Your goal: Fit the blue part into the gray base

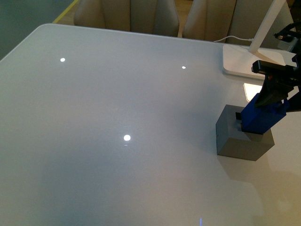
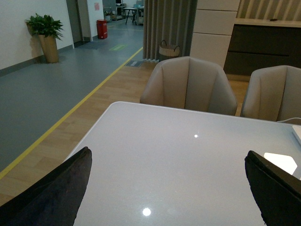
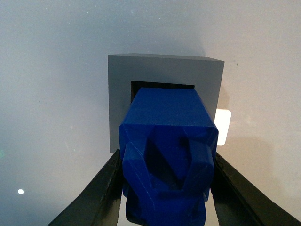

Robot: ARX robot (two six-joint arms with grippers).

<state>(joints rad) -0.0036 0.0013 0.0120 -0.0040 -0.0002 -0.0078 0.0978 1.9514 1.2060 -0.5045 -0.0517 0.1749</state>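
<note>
Blue part (image 1: pixel 262 117) is standing tilted in the recess of the gray base (image 1: pixel 233 141), its lower end hidden. Your right gripper (image 1: pixel 274 92), partly cropped, is clamping it from above; your left gripper (image 2: pixel 168 188) is hanging with jaws spread.

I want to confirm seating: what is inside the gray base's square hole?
The lower end of the blue part sits tilted in the hole of the gray base. A dark strip of recess shows beside it; the hole's floor and the part's depth are covered.

Recess of gray base (image 3: pixel 119 103) mostly hidden by blue part (image 3: pixel 167 136); right hand (image 1: pixel 273 100) cut by edge.
</note>
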